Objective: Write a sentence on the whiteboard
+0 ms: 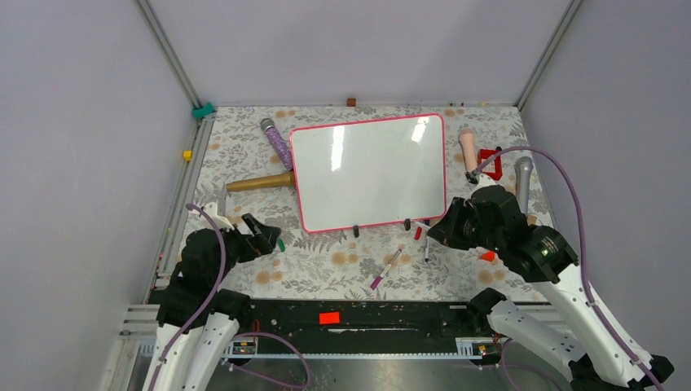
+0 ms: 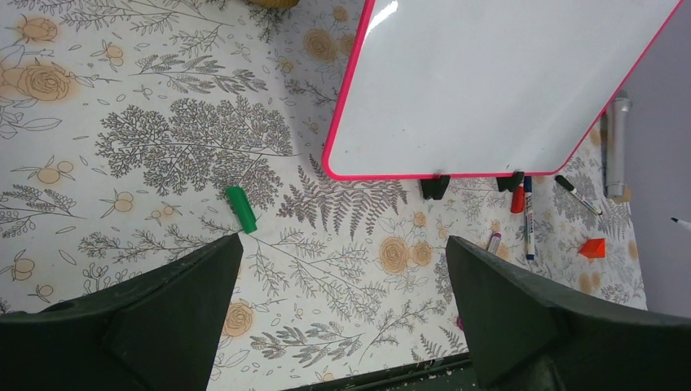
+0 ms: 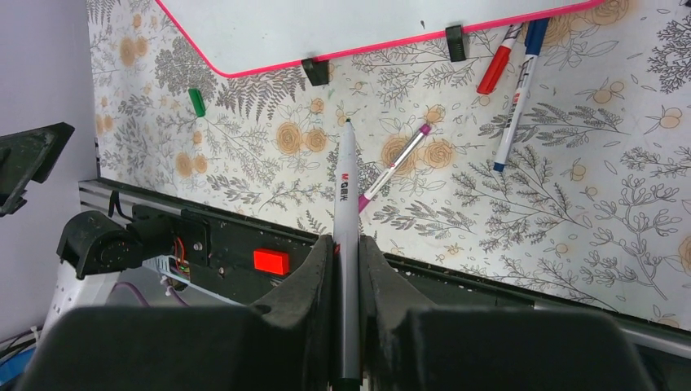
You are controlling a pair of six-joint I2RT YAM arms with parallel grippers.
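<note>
The whiteboard lies flat on the flowered cloth, blank, with a pink frame and small black clips on its near edge; it also shows in the left wrist view and the right wrist view. My right gripper hovers by the board's near right corner, shut on a grey-white marker that points forward, tip out. My left gripper stands open over bare cloth left of the board, holding nothing. A green cap lies just beyond its left finger.
Pink, red and blue markers lie below the board's near edge. A purple glitter stick and wooden handle sit left of the board. A pink object, red piece and silver cylinder sit right.
</note>
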